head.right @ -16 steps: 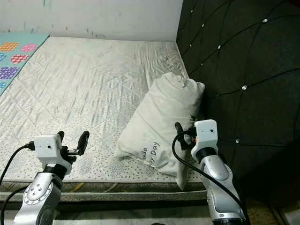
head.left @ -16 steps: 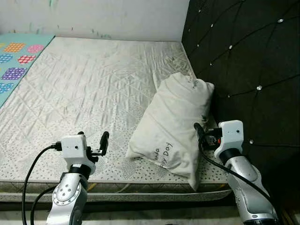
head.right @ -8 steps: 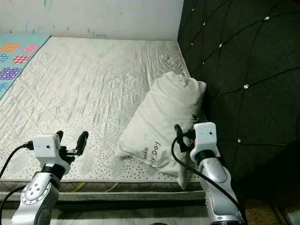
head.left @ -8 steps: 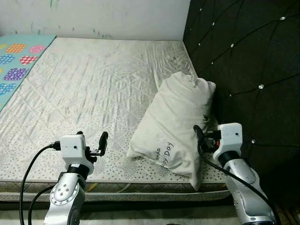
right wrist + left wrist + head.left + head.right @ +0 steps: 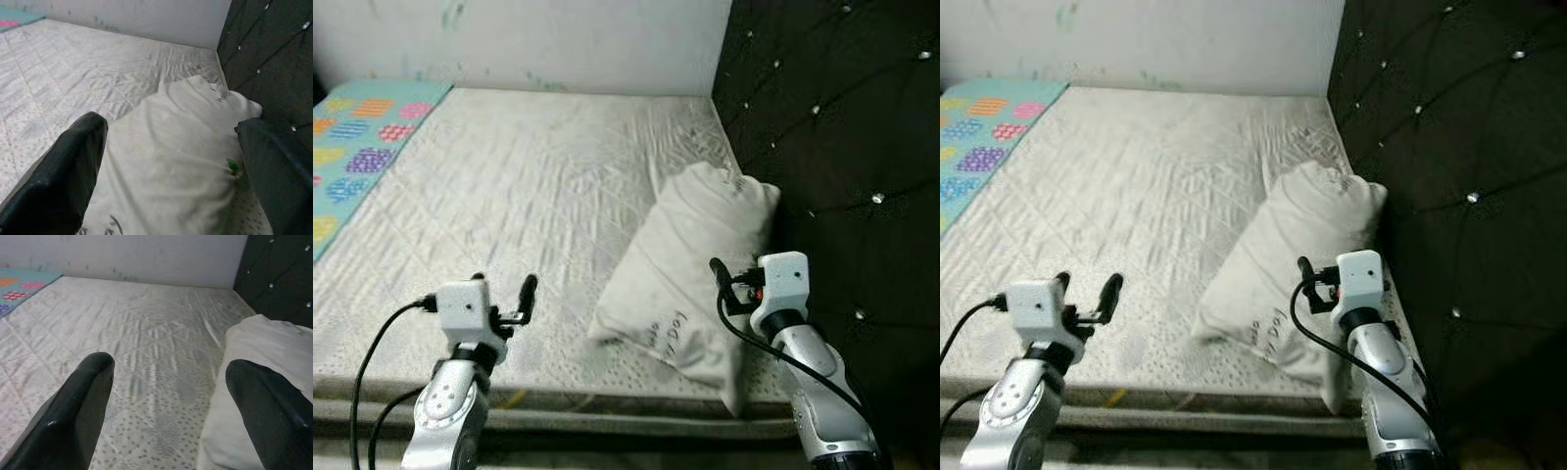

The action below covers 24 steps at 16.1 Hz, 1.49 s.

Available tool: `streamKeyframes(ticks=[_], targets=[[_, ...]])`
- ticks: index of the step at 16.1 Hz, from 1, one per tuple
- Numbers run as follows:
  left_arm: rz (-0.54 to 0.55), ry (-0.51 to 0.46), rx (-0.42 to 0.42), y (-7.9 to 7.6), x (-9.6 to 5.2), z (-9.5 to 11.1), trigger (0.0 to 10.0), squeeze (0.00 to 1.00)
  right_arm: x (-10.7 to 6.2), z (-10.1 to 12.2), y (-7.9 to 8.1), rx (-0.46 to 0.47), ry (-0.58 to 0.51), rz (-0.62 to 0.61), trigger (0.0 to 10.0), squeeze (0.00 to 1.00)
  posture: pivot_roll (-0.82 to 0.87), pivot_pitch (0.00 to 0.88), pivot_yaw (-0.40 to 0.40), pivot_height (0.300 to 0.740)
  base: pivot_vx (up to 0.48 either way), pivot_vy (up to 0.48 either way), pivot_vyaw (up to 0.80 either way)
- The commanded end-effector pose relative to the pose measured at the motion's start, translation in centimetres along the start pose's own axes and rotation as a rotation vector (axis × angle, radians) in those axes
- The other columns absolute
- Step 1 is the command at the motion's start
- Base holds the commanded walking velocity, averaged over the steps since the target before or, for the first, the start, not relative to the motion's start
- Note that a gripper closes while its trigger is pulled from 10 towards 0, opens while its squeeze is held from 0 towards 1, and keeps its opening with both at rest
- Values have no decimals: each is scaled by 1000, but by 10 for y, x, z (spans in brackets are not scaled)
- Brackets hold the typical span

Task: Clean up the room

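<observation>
A bare bedroom, seen from the head camera of a robot standing at the side of a bed. A pale quilted mattress [image 5: 538, 196] spreads across most of the scene, reaching a plain white wall [image 5: 558, 39] at the far side. A black tufted headboard [image 5: 842, 127] with small shiny studs rises along the right. At the far left lies a turquoise play mat [image 5: 362, 137] with coloured patches.

A white pillow [image 5: 695, 274] with dark lettering lies on the mattress, slanted, its far end resting against the headboard.

The left gripper [image 5: 504, 294] hovers over the near edge of the mattress, well apart from the pillow, fingers spread and holding nothing. The right gripper [image 5: 729, 284] sits at the pillow's right side, just beside the headboard; its fingers [image 5: 58, 181] are spread wide with nothing between them.

Compared with a second ago the whole view has shifted and blurred slightly, so the camera has moved; pillow and grippers sit much as before. Judging by this, the robot is adjusting its stance, and tidying the pillow has yet to begin.
</observation>
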<state>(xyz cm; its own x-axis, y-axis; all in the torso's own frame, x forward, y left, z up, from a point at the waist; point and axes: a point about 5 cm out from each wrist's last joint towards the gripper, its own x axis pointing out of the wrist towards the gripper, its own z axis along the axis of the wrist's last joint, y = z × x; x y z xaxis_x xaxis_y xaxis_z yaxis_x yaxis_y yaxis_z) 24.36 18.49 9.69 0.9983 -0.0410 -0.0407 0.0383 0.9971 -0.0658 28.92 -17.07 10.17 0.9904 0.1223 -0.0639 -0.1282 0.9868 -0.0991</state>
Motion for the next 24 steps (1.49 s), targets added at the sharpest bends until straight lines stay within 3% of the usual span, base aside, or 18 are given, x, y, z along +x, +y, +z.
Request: streamKeyframes(ticks=[1, 12, 14, 19, 24], targets=[[-15, -11, 7, -2, 1, 4, 10000, 0, -2, -2, -3, 0, 4, -9, 10000, 0, -136, 64, -8, 740, 270, 0, -800], [-8, -16, -8, -3, 2, 4, 10000, 0, 0, -2, -3, 2, -1, -11, 10000, 0, -132, 65, -14, 740, 0, 0, -59], [-25, -27, -12, -5, 1, 5, 10000, 0, 0, -2, -4, 1, -1, -13, 10000, 0, -135, 67, -14, 740, 0, 0, -763], [-25, -26, -12, -6, 1, 5, 10000, 0, 0, -1, -5, -4, -3, -12, 10000, 0, -137, 69, -15, 740, 301, 0, -150], [-37, -34, -10, -7, 1, 6, 10000, 0, 1, -1, -4, -4, -4, -12, 10000, 0, -135, 73, -16, 740, 0, 0, 0]])
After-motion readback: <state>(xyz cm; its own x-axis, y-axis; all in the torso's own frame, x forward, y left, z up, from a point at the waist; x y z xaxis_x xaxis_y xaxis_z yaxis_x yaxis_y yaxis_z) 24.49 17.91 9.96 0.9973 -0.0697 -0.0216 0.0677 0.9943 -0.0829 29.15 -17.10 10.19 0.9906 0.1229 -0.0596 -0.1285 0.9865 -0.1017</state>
